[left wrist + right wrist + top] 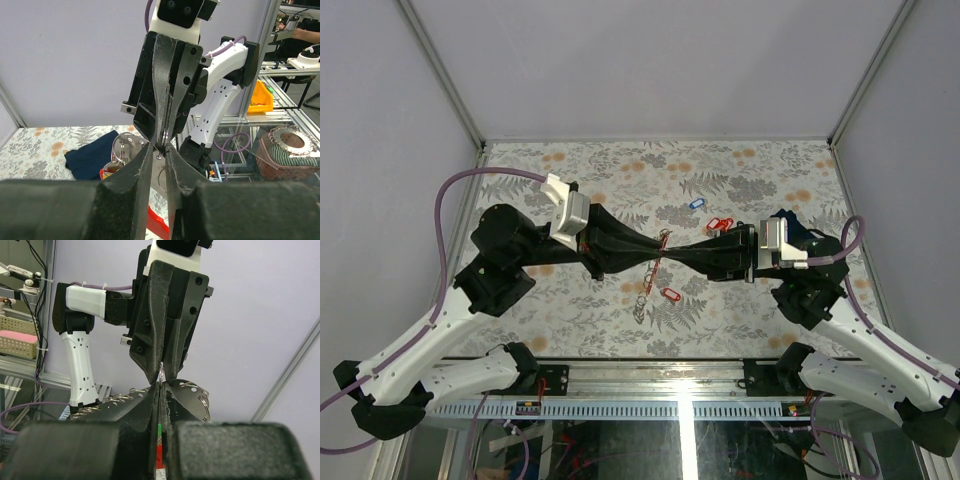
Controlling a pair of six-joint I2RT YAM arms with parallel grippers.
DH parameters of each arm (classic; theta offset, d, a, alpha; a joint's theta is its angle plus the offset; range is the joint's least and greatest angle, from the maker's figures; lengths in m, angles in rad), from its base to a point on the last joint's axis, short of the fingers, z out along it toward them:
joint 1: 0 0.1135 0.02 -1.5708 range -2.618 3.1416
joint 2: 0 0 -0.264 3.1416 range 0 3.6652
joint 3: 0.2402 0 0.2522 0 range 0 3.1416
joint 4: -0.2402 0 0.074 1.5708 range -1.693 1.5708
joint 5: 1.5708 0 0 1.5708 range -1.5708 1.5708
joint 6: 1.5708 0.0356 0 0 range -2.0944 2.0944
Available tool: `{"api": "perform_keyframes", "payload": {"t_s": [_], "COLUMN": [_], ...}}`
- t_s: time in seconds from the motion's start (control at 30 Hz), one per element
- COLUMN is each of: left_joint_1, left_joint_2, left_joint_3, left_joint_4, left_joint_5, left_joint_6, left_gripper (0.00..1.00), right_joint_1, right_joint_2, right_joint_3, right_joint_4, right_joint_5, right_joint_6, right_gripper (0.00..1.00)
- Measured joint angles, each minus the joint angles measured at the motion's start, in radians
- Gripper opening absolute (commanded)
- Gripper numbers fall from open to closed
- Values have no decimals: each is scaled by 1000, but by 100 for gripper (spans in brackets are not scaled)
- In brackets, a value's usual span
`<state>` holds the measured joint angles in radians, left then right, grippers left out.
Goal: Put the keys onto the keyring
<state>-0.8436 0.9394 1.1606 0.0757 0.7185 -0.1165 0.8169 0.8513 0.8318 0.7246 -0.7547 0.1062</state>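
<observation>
Where left gripper meets right gripper, table edges lie well away.

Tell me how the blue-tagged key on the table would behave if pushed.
The blue-tagged key looks tiny and flat, so it would probably slide, not roll. Being so small, it is likely light and easily flicked away.

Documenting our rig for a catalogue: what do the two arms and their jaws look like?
The left arm and right arm each have white perforated lower links, black joints and black upper sections. A purple cable loops along each, with a pale grey camera block at the wrist. The jaws are black, rough-textured, tapering to narrow tips.
</observation>
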Motion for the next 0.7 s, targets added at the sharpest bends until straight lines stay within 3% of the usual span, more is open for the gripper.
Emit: {"api": "perform_keyframes", "payload": {"t_s": [0.13, 0.27, 0.47, 0.7], "left_joint_1": [0, 0, 0, 0], "left_joint_2": [0, -1, -3, 0], "left_joint_3": [0, 0, 12, 62], "left_joint_4": [1, 0, -38, -196], "left_joint_5": [0, 0, -19, -60], "left_joint_6": [-2, -1, 12, 61], "left_gripper": [0, 0, 0, 0], "right_joint_1": [0, 0, 2, 3], "right_joint_2": [3, 3, -5, -118], "right_joint_3": [1, 1, 15, 18], "right_joint_4": [0, 0, -60, -274], "right_joint_5": [-3, -6, -1, 60], "right_joint_6": [4, 7, -24, -159], "right_gripper": [1, 3, 23, 26]}}
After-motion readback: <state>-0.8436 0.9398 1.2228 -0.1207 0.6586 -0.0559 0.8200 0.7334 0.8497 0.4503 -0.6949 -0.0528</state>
